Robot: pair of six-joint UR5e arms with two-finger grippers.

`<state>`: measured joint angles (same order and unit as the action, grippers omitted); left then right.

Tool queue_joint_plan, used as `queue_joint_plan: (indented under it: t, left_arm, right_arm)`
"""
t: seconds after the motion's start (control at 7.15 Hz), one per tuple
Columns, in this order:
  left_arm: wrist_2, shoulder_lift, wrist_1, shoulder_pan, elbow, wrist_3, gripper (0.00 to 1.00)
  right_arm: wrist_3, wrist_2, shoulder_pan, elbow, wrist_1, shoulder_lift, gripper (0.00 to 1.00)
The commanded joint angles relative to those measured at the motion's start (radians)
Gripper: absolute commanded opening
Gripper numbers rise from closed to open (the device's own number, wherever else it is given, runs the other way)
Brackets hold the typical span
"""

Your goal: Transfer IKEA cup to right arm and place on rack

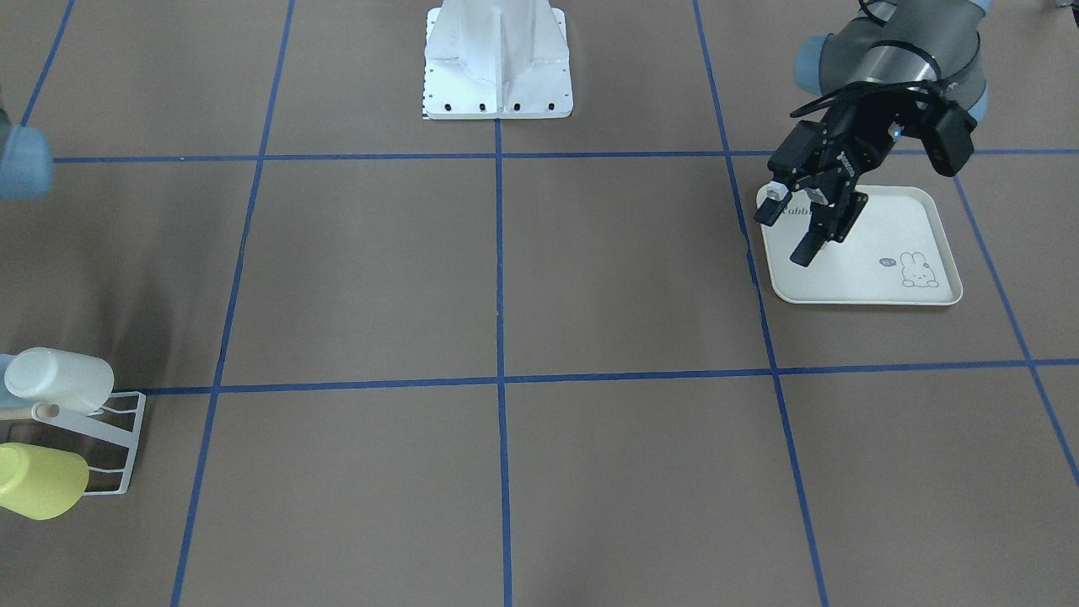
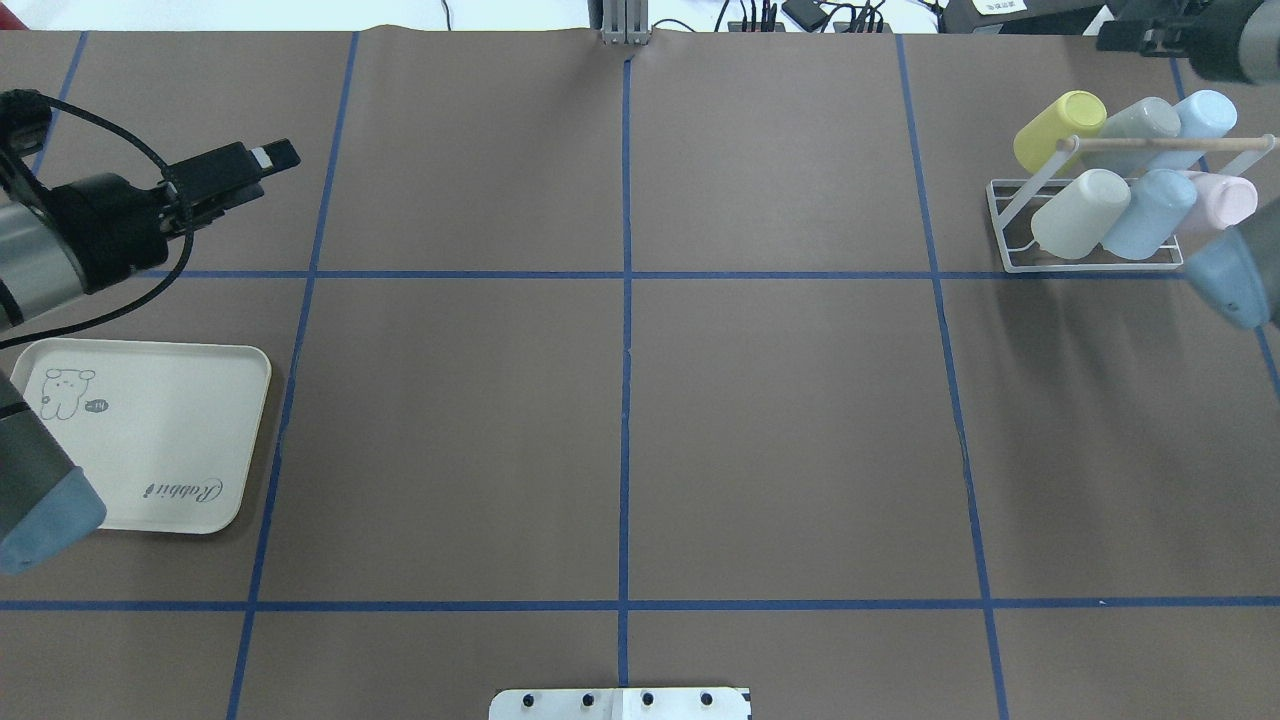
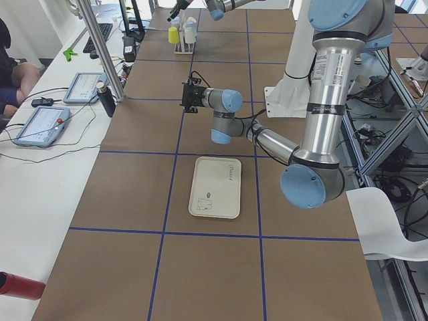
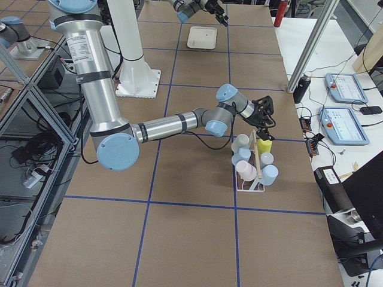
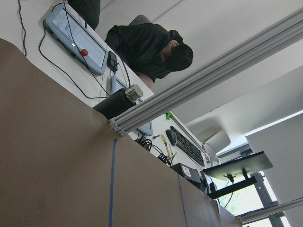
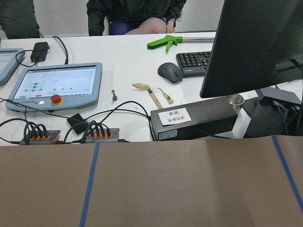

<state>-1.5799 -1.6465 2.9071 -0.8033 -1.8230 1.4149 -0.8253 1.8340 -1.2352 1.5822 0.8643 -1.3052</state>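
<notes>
The white wire rack (image 2: 1090,264) stands at the far right of the table with its wooden peg (image 2: 1170,144). It holds several cups, among them a yellow cup (image 2: 1055,125), a white cup (image 2: 1075,212) and a pink cup (image 2: 1230,200). The rack also shows in the front view (image 1: 118,438) and the right side view (image 4: 251,170). My left gripper (image 1: 788,232) is open and empty, hovering beyond the cream tray (image 1: 893,261). My right gripper (image 4: 264,112) hangs just beyond the rack near the yellow cup. It is open.
The cream rabbit-print tray (image 2: 190,430) lies at the near left and holds no cup. The white robot base (image 1: 497,67) sits at the table's middle edge. The operators' desk with tablets (image 6: 57,85), cables and a seated person (image 5: 151,52) lies beyond the far edge.
</notes>
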Motion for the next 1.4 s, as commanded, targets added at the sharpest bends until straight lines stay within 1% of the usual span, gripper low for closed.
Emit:
queue_joint_plan:
  t: [0.0, 0.14, 0.28, 0.42, 0.56, 0.7, 0.84, 0.98, 1.12, 1.26]
  left_arm:
    - [-0.189, 0.103, -0.044, -0.155, -0.008, -0.243, 1.00]
    - [-0.284, 0.137, -0.086, -0.245, -0.013, -0.418, 1.00]
    - [-0.328, 0.155, -0.171, -0.311, -0.015, -0.536, 1.00]
    - [-0.369, 0.187, -0.204, -0.330, -0.015, -0.674, 1.00]
    - [-0.411, 0.221, -0.213, -0.364, -0.006, -0.806, 1.00]
    - [-0.461, 0.235, -0.271, -0.414, 0.001, -0.932, 1.00]
    - [-0.494, 0.253, -0.332, -0.469, 0.005, -1.073, 1.00]
    - [-0.503, 0.278, -0.344, -0.506, 0.017, -1.088, 1.00]
    - [-0.578, 0.289, -0.347, -0.566, 0.059, -1.087, 1.00]
    - [-0.677, 0.295, -0.335, -0.642, 0.091, -1.097, 1.00]
  right_arm:
    - [0.194, 0.300, -0.198, 0.099, 0.250, 0.017, 1.00]
    - [0.316, 0.386, -0.258, 0.163, 0.404, 0.000, 1.00]
    - [0.480, 0.416, -0.289, 0.215, 0.535, -0.032, 1.00]
    - [0.656, 0.416, -0.308, 0.243, 0.673, -0.055, 1.00]
    - [0.792, 0.416, -0.316, 0.237, 0.777, -0.069, 1.00]
    - [0.875, 0.416, -0.319, 0.230, 0.821, -0.090, 1.00]
    - [0.874, 0.412, -0.319, 0.240, 0.817, -0.127, 1.00]
    - [0.871, 0.407, -0.316, 0.228, 0.809, -0.144, 1.00]
    - [0.883, 0.384, -0.284, 0.225, 0.809, -0.170, 1.00]
    - [0.887, 0.380, -0.282, 0.217, 0.808, -0.231, 1.00]
